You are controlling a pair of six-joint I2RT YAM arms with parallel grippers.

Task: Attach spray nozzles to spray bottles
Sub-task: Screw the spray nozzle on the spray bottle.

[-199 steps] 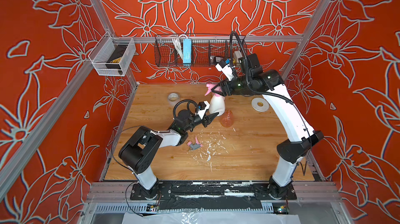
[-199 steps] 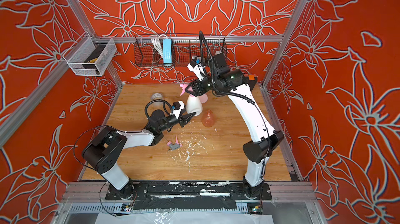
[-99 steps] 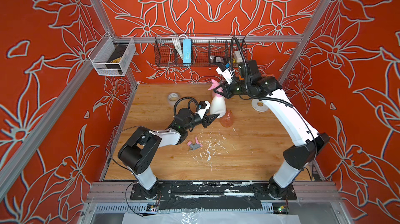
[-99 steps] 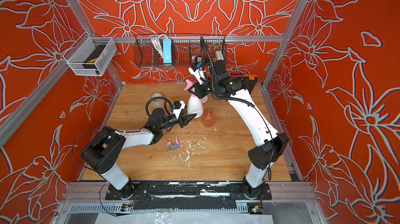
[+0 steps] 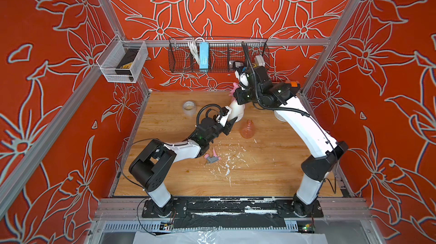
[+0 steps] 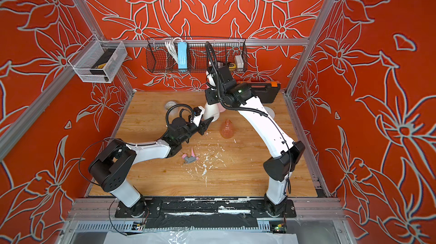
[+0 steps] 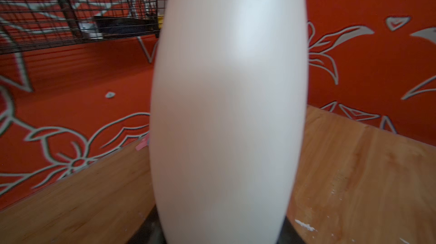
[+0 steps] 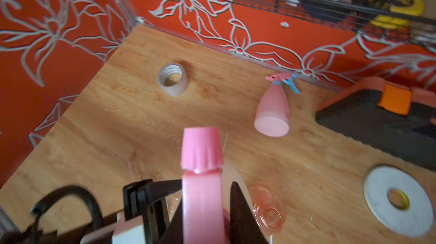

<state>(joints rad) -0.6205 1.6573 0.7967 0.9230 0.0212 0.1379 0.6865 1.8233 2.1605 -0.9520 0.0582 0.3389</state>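
Now, left arm point(image 5: 184, 150): stretched low toward frame centre; I see the left gripper point(image 5: 232, 115) clamped on the cream-white bottle point(image 7: 228, 113).
Right arm point(image 5: 304, 129): arched over from the right; right gripper point(image 8: 204, 191) pinches the all-pink nozzle point(image 8: 201, 150) atop that bottle.
Around: orange bottle point(image 5: 248, 130) just right of it; pink-and-grey nozzle point(image 5: 213, 158) lower, on the wood point(image 5: 271, 179).

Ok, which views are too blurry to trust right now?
Left wrist: cream bottle fills the middle of the frame, out of focus, with a soft highlight near one end. Right wrist: held pink nozzle is close and soft; lying pink bottle reads fine. Both top views: sharp, evenly lit.
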